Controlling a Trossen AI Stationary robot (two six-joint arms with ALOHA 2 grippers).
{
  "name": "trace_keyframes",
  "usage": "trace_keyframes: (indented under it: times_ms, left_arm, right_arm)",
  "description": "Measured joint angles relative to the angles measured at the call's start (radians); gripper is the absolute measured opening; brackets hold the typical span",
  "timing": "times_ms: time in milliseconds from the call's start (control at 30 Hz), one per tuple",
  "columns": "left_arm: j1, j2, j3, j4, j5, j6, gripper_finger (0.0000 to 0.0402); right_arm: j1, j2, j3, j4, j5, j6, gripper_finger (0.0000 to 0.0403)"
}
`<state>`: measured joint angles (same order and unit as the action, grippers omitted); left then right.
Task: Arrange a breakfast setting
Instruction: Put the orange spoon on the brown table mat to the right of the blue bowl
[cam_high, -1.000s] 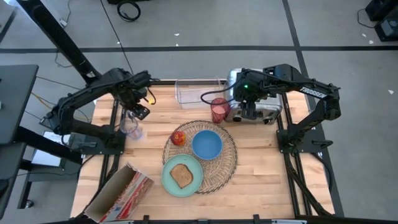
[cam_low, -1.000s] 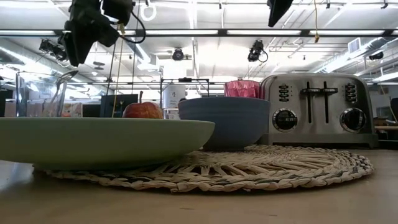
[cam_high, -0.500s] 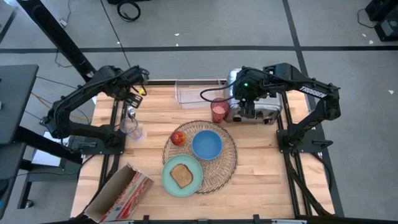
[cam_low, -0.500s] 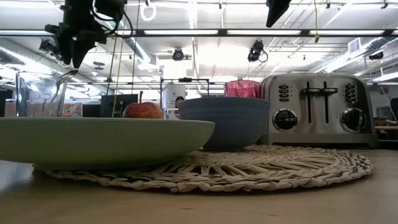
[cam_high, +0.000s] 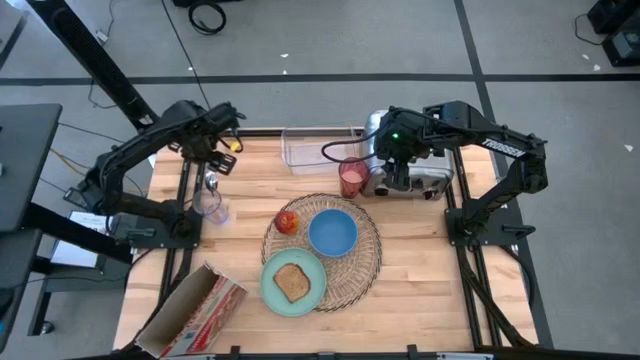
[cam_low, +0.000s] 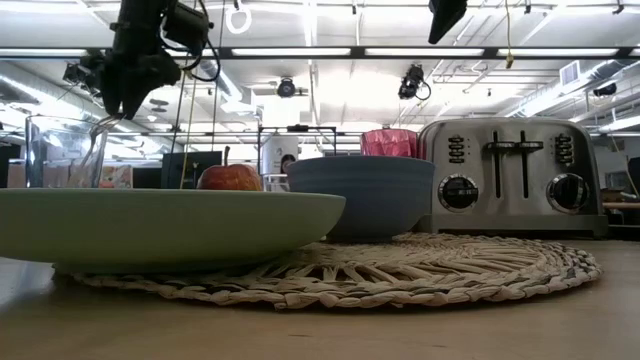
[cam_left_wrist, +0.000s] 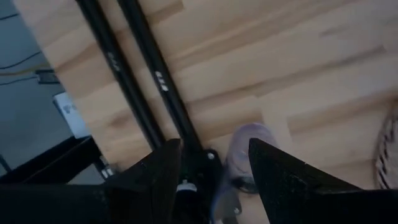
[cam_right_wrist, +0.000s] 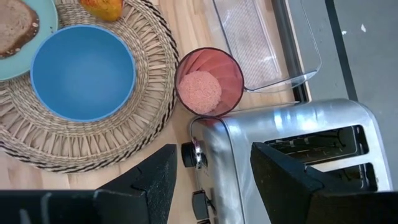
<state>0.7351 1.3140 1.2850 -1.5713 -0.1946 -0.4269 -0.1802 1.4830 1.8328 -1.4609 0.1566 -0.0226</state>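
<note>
The wicker placemat (cam_high: 366, 266) carries the blue bowl (cam_high: 332, 232) and part of the mint-green plate (cam_high: 268, 292) with the toast slice (cam_high: 291, 283). The red apple (cam_high: 287, 221) lies at the mat's far left rim. The pink cup (cam_high: 352, 177) stands beside the toaster. A small utensil (cam_high: 210, 182) leans in a clear glass (cam_high: 210, 207); its orange handle does not show. My left gripper (cam_high: 212, 166) is open above the glass, which shows between its fingers in the left wrist view (cam_left_wrist: 249, 155). My right gripper (cam_right_wrist: 214, 180) is open and empty above the toaster.
The chrome toaster (cam_high: 425, 180) stands at the far right and the clear plastic bin (cam_high: 315, 148) at the far edge. A cardboard box (cam_high: 190, 310) lies at the near left corner. Bare wood lies to the right of the mat.
My left gripper has gone a little toward the table's far edge, away from right over the glass, and has stayed open. The glass and the utensil have kept their place.
</note>
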Motion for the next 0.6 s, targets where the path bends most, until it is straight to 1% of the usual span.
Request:
trace_keyframes:
  times_ms: [100,300,600]
  left_arm:
    - [-0.022,0.001,0.0,0.001,0.05,0.02,0.0196]
    - [-0.078,0.001,0.0,0.0,0.113,0.02,0.0196]
    - [-0.194,0.001,0.0,0.0,0.161,0.001,0.0196]
  right_arm:
    - [0.0,0.0,0.0,0.001,0.0,-0.003,0.021]
    - [-0.001,0.0,0.0,0.002,0.004,-0.005,0.021]
    - [-0.006,0.0,0.0,0.001,0.005,-0.024,0.021]
